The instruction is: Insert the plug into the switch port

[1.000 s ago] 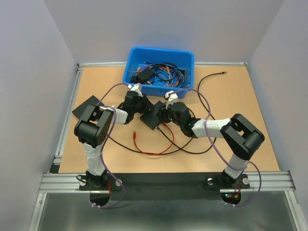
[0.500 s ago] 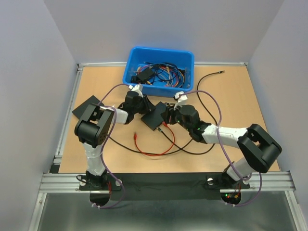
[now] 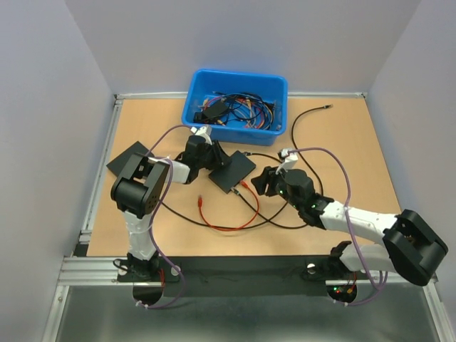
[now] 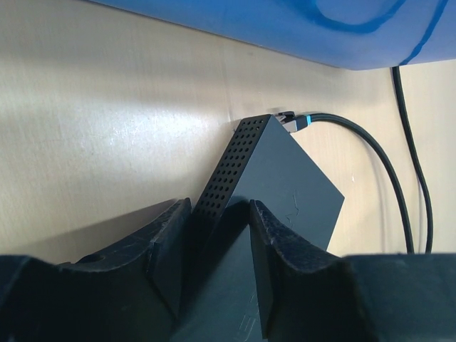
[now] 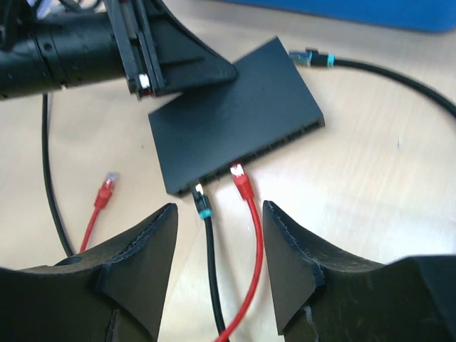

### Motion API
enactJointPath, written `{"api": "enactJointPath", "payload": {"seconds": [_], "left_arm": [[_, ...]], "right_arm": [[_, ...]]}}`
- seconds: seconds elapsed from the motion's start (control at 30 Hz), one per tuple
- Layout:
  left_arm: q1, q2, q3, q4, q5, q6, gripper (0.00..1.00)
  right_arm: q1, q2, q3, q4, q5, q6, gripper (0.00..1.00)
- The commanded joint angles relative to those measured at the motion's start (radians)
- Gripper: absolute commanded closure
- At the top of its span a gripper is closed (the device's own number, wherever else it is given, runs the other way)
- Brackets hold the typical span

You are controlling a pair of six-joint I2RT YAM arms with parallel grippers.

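1. Grey walls close in a wooden table [image 3: 356, 157], with a blue bin [image 3: 238, 73] of tangled cables at its far edge.
2. We see that the right arm has drawn back toward the near right. A second ago the right gripper [image 3: 265, 184] was at the near edge of the switch [image 3: 235, 171]. Now it hangs apart from it, fingers spread and holding nothing.
3. The left gripper [image 4: 217, 206] still straddles the switch's far long side, but we cannot tell whether it still pinches.
4. The plug [image 5: 239, 175] with its red boot has stayed in a port on the switch's front face, just beside a black cable's plug [image 5: 201, 198].
5. We judge the insertion done, since the plug holds its place unaided. Only letting go of the switch seems left.
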Motion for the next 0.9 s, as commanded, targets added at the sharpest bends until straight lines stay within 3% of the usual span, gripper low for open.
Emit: {"api": "enactJointPath", "payload": {"seconds": [0.0,0.23,0.87], "left_arm": [[-0.028,0.067,-0.042,-0.261,0.0,0.045,0.51],[-0.028,0.01,-0.073,-0.249,-0.053,0.026,0.5],[-0.028,-0.235,-0.223,-0.227,-0.281,-0.06,0.49]], "right_arm": [[0.005,-0.058,-0.055,-0.034,-0.002,0.046,0.43],[0.005,-0.11,-0.144,-0.025,-0.007,0.08,0.43],[0.005,0.013,-0.159,0.058,-0.04,0.077,0.4]]}}
